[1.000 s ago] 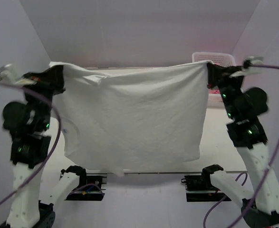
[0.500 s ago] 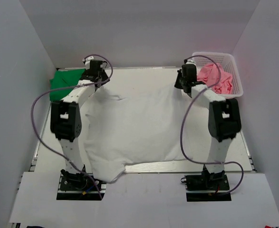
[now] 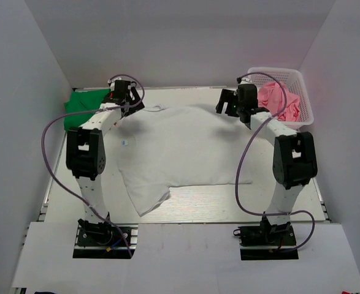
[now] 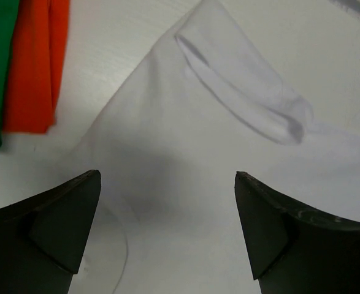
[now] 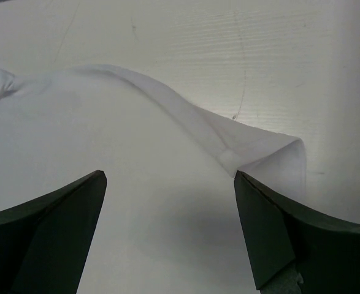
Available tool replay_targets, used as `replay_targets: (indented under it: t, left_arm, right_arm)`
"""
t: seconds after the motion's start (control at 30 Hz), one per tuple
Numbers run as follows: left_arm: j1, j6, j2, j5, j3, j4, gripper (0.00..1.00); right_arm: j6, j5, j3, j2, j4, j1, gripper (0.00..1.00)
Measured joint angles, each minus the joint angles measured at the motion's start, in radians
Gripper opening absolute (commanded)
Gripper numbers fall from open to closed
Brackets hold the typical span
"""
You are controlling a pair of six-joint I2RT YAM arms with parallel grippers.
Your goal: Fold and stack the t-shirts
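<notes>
A white t-shirt [image 3: 186,150] lies spread flat on the table, one sleeve trailing toward the front left. My left gripper [image 3: 129,104] hovers open over its far left corner; the left wrist view shows the cloth [image 4: 229,153] lying loose beneath my left gripper [image 4: 167,177], held by neither finger. My right gripper [image 3: 229,104] stands open over the far right corner, where a folded edge [image 5: 271,156] of the shirt rests beside my right gripper [image 5: 170,177]. A folded green shirt [image 3: 84,101] sits at the back left, with an orange one [image 4: 35,67] against it.
A white basket [image 3: 303,82] at the back right holds crumpled pink shirts [image 3: 278,101]. Both arms stretch from their bases at the near edge across the table's sides. White walls close in the left, right and back.
The white shirt was held up stretched between both grippers, then came down flat on the table. Both grippers opened and let go of its far corners.
</notes>
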Motion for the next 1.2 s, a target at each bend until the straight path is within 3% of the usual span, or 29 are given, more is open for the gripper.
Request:
replay_targets:
  t: [0.27, 0.5, 0.77, 1.03, 1.2]
  left_arm:
    - [-0.024, -0.005, -0.219, 0.077, -0.332, 0.028, 1.00]
    - [-0.026, -0.008, -0.179, 0.113, -0.373, 0.018, 1.00]
    - [-0.026, -0.011, -0.095, 0.118, -0.324, 0.014, 1.00]
    - [-0.017, -0.013, -0.031, 0.121, -0.233, -0.002, 1.00]
    - [-0.013, -0.010, -0.025, 0.113, -0.218, -0.011, 1.00]
  right_arm:
    - [0.024, -0.006, -0.230, -0.127, 0.028, 0.035, 0.90]
    - [0.080, 0.069, -0.271, -0.099, -0.012, 0.042, 0.90]
    - [0.089, 0.069, -0.150, 0.027, 0.010, 0.039, 0.90]
    - [0.060, 0.072, 0.238, 0.211, 0.006, 0.028, 0.90]
    - [-0.033, 0.076, 0.145, 0.145, -0.051, 0.025, 0.90]
